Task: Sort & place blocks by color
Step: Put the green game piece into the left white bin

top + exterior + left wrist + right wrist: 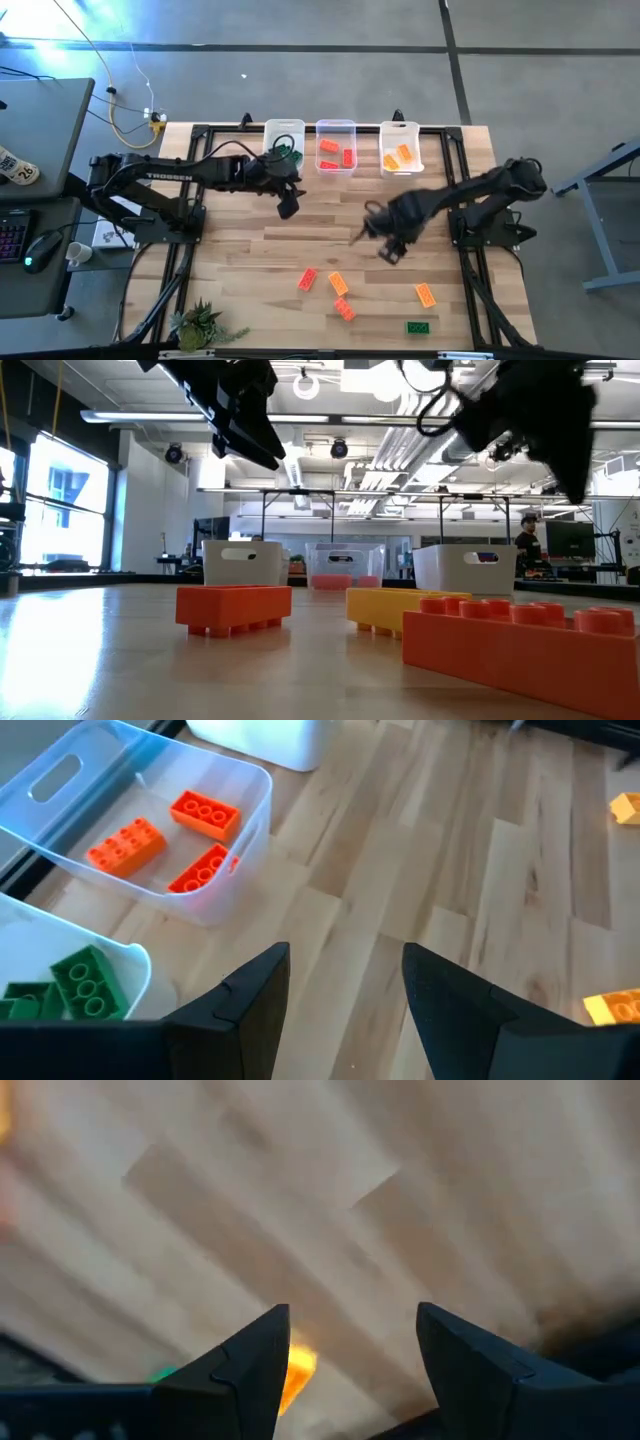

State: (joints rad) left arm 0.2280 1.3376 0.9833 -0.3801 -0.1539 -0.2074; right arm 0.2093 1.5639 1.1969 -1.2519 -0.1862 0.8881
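You see green blocks (75,985) in one white bin (284,133), red blocks (336,153) in the clear bin (336,127), orange blocks (398,157) in another white bin (400,129), on a pale wood-grain surface (250,260).

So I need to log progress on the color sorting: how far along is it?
Well past halfway. Done: green blocks in the left bin, red ones in the middle bin, orange ones in the right bin. In hand: nothing; the left gripper and right gripper are both open and empty. Left: five loose blocks near the front edge.
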